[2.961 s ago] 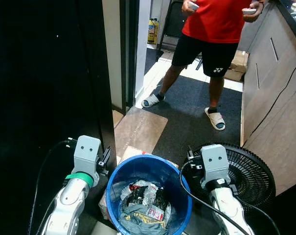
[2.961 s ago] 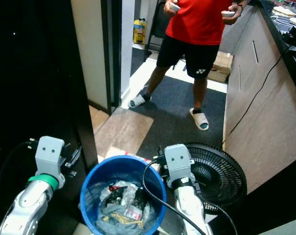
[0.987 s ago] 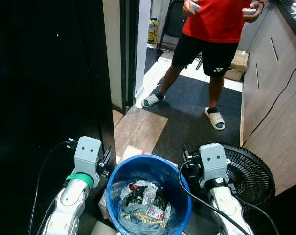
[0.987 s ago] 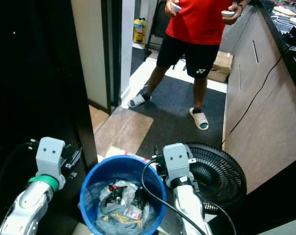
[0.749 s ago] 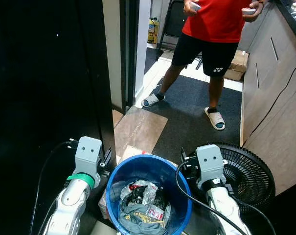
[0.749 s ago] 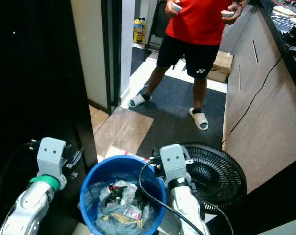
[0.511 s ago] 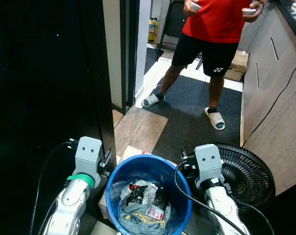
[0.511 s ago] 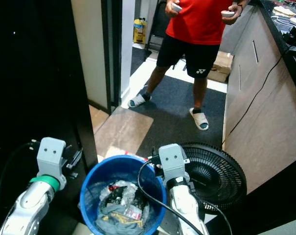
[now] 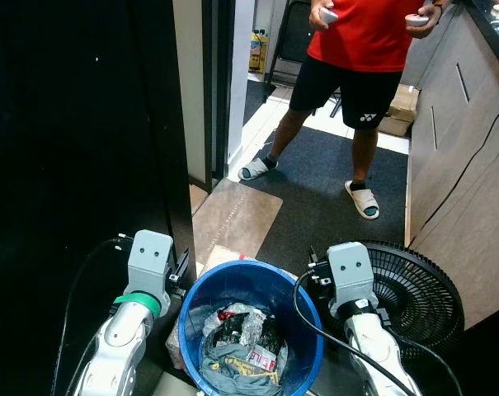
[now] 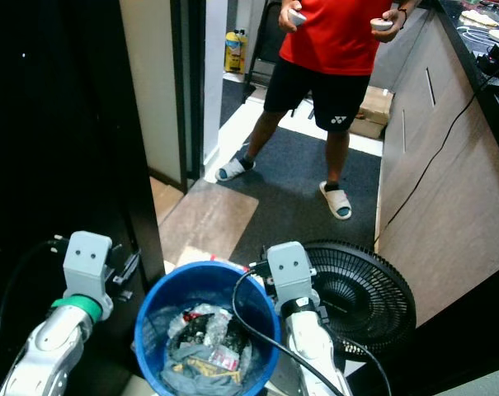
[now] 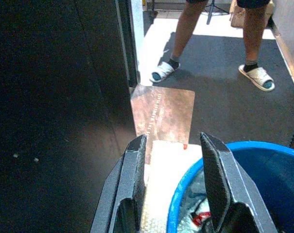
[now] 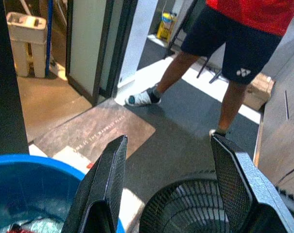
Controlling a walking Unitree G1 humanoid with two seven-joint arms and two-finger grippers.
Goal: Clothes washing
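A blue bucket (image 9: 251,284) stands on the floor right below me, between my two arms. Inside lies a grey garment (image 9: 229,365) under crumpled dark and white pieces (image 9: 242,323). My left gripper (image 11: 172,145) hovers open beside the bucket's left rim (image 11: 185,191), with nothing between its fingers. At the bucket's right rim my right gripper (image 12: 168,145) is also open and empty, between the bucket (image 12: 25,179) and the fan (image 12: 185,216). The left wrist (image 9: 148,266) and right wrist (image 9: 350,271) flank the bucket in the eye views.
A black floor fan (image 9: 420,301) lies just right of the bucket. A person in a red shirt (image 9: 363,33) stands ahead on the dark carpet, holding controllers. A tall black panel (image 9: 68,165) stands on the left, a wooden counter front (image 9: 459,157) on the right, and a brown mat (image 9: 237,216) ahead.
My right arm has shifted left, closer to the bucket's rim. The left arm has barely moved. The person's hands have shifted a little.
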